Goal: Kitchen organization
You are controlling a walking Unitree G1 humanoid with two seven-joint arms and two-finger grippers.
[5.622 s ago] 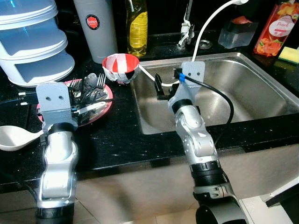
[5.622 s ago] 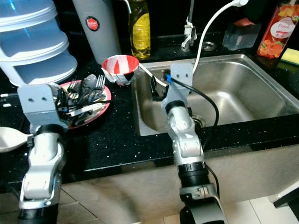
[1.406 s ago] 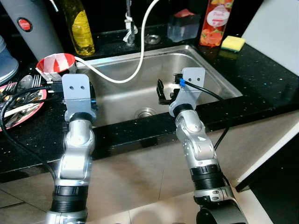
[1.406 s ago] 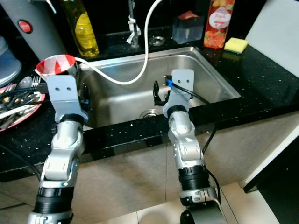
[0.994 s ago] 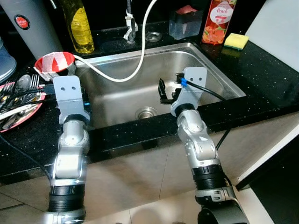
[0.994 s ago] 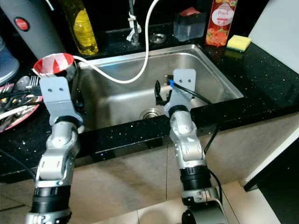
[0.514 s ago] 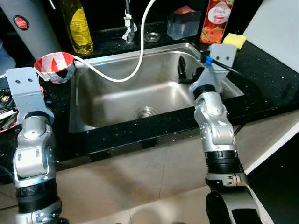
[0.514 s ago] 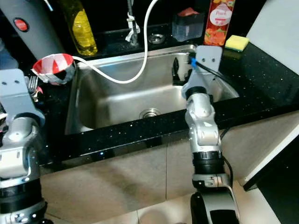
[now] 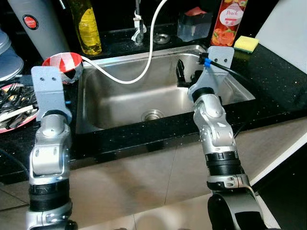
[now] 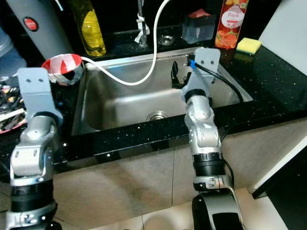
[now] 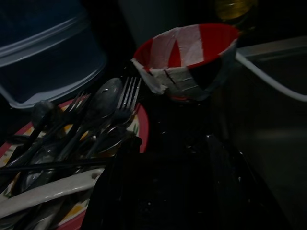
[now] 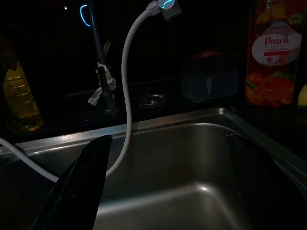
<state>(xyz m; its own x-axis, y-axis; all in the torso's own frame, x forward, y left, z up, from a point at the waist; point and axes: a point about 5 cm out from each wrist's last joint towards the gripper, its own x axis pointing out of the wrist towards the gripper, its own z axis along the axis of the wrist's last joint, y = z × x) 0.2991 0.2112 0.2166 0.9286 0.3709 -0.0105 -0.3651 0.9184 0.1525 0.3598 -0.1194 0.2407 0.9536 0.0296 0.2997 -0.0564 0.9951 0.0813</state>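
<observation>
A pink plate [image 9: 19,125] piled with forks, spoons and other cutlery [image 11: 103,112] sits on the black counter [image 9: 283,84] at the far left, likely gathered there for sorting or washing. Just right of it, at the sink's left far corner, stands a red-and-white bowl [image 9: 62,64] patched with tape. A white hose [image 9: 144,60] runs from the tap at the back, droops into the steel sink [image 9: 124,103] and curves toward the bowl, perhaps left that way from rinsing. The basin holds no dishes, and its drain [image 9: 152,115] sits near the middle.

Along the far edge of the counter stand a yellow oil bottle [image 9: 88,28], a grey canister [image 9: 38,24] with a red label, a small clear box [image 9: 194,26], an orange peach-labelled bottle [image 9: 229,21] and a yellow sponge [image 9: 246,44], all kept close to the tap. A stack of pale blue containers [image 9: 8,57] stands at the far left.

The left gripper [image 11: 168,191] is held low over the counter between plate and bowl, forearm upright, fingers pointing toward the bowl; the view is too dark to tell whether it is parted or closed. It seems poised to work on the bowl.

The right gripper [image 12: 168,187] reaches over the sink's right side, forearm raised and bent at the wrist, pointing toward the tap. Its two black fingers [image 12: 79,182] are spread wide apart and hold nothing.
</observation>
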